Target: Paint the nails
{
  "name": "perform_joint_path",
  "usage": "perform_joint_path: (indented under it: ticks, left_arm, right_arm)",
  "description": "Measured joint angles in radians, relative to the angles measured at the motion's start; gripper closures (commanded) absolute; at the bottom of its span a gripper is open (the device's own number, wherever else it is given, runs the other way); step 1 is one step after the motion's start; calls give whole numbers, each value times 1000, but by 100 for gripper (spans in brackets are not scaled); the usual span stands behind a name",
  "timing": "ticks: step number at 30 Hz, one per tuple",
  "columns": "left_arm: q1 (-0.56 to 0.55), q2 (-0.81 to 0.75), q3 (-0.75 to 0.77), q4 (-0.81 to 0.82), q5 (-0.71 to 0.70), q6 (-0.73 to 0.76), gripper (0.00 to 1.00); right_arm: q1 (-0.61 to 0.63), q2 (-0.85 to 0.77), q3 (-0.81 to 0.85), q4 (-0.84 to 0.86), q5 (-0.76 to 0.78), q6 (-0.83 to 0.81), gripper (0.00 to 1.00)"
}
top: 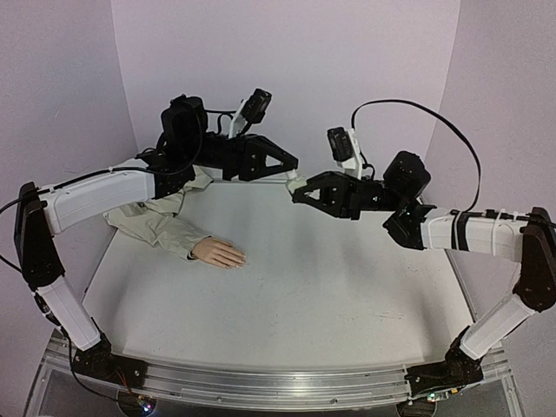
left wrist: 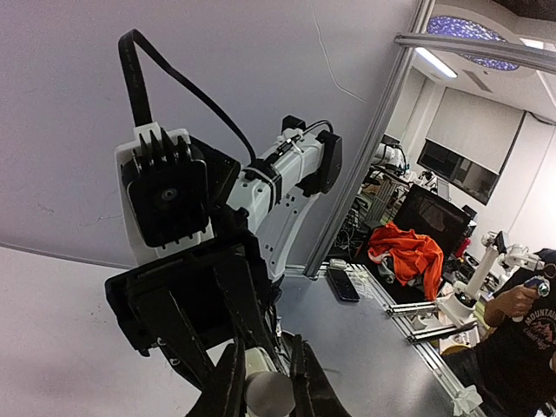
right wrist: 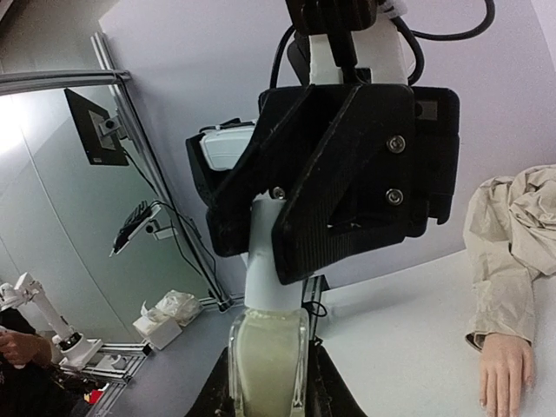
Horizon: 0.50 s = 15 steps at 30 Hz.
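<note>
A small glass bottle of pale polish is held in the air between both arms at the back of the table. My right gripper is shut on its glass body from the right. My left gripper is shut on its white cap, whose end shows between the fingers. In the top view the left gripper and right gripper meet tip to tip. The mannequin hand lies palm down in its beige sleeve, below and left of the grippers. Its nails are too small to make out.
Lilac walls close the back and sides of the white table. The sleeve and hand lie at the right of the right wrist view. A metal rail runs along the near edge.
</note>
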Motion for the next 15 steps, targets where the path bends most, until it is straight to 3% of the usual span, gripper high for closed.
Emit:
perform_joint_path:
  ticks: [5,7,10,15]
  left_arm:
    - [11,-16,-23,-4,-1,1,46]
    - [43,-30,-57,-21,-20,-5,35]
    - [99,-55,-117,-49,-64,-27,26]
    - [120,-108,-183,-84,-135,-52,21]
  right_arm:
    - [-11,-2,-26,103,-9,45,100]
    - [-19,-14,-26,105,3,1,100]
    - [-24,-53,-23,-13,79,-124,100]
    - [-24,-101,1,-261,306,-327,100]
